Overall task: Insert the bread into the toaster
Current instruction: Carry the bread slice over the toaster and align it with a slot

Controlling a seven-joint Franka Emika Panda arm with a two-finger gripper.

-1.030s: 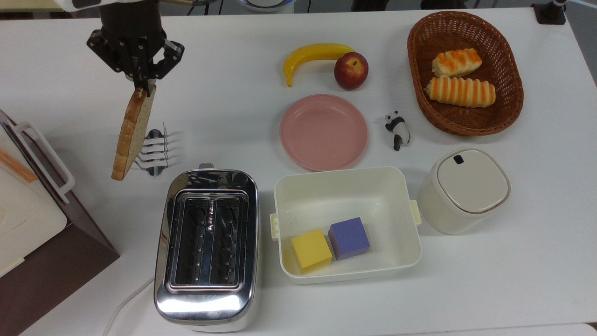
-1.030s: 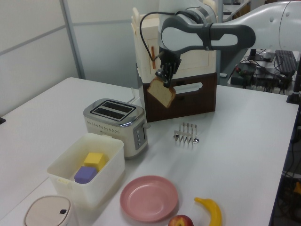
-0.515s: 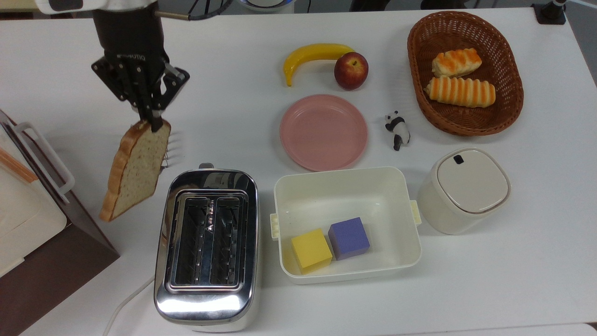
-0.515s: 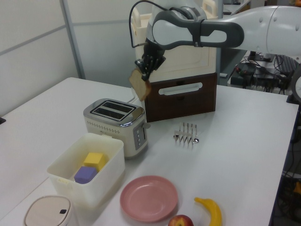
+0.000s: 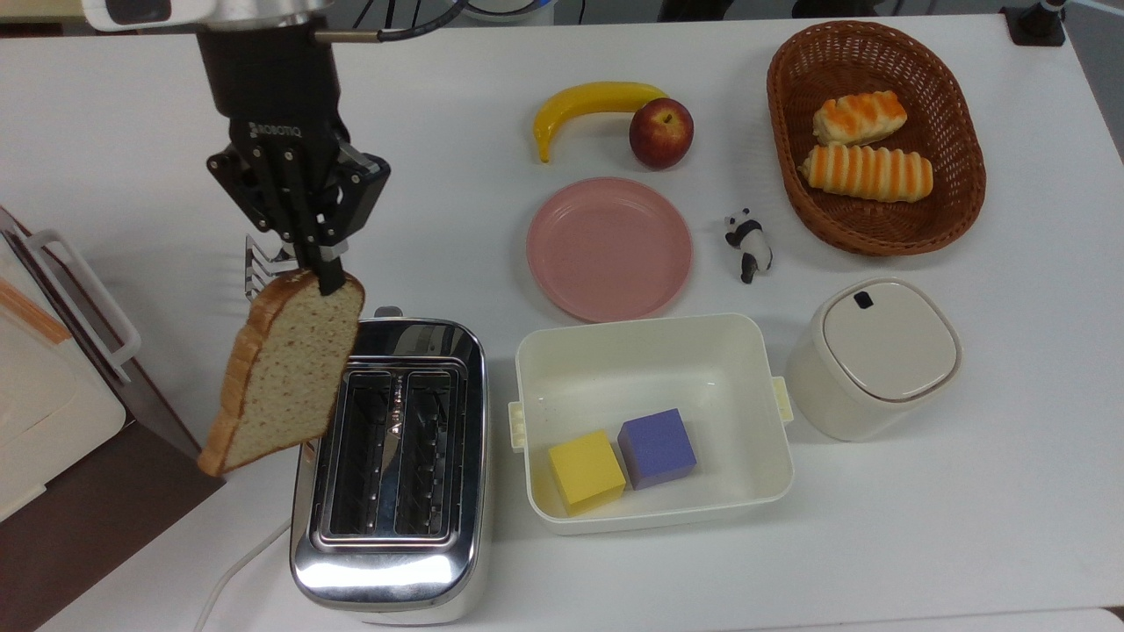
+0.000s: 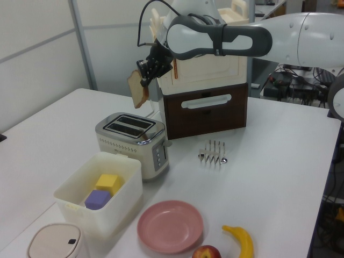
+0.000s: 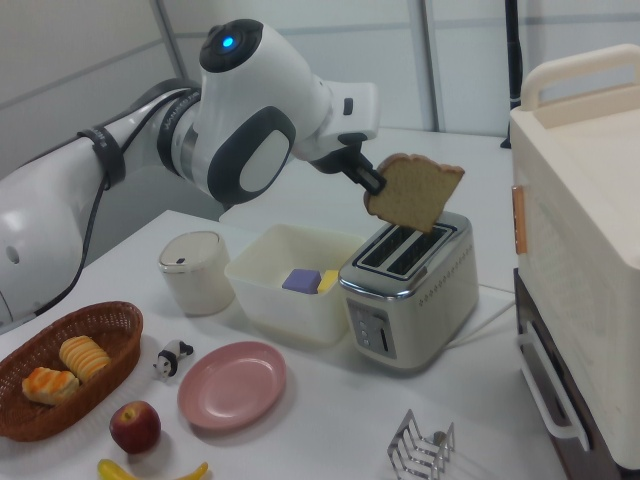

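Observation:
The bread (image 5: 285, 369), a speckled tan slice with a brown crust, hangs in the air from one corner, with my gripper (image 5: 327, 279) shut on it. In the top view it overlaps the left edge of the chrome two-slot toaster (image 5: 386, 575), whose two slots are empty. In the left view the bread (image 6: 138, 89) and gripper (image 6: 145, 80) are well above the toaster (image 6: 131, 141). The right view shows the bread (image 7: 412, 190) tilted just above the toaster (image 7: 405, 290), held by the gripper (image 7: 372, 183).
A wire toast rack (image 5: 259, 268) stands behind the toaster. A brown-and-cream cabinet (image 5: 53, 439) is close on the top view's left. A white bin (image 5: 615, 369) with two blocks sits right of the toaster. Farther off are a pink plate (image 5: 609, 248), a white canister (image 5: 878, 351) and a basket (image 5: 781, 105).
The gripper has carried the bread away from the toast rack toward the toaster, down and right in the top view. The slice now overlaps the toaster's left edge.

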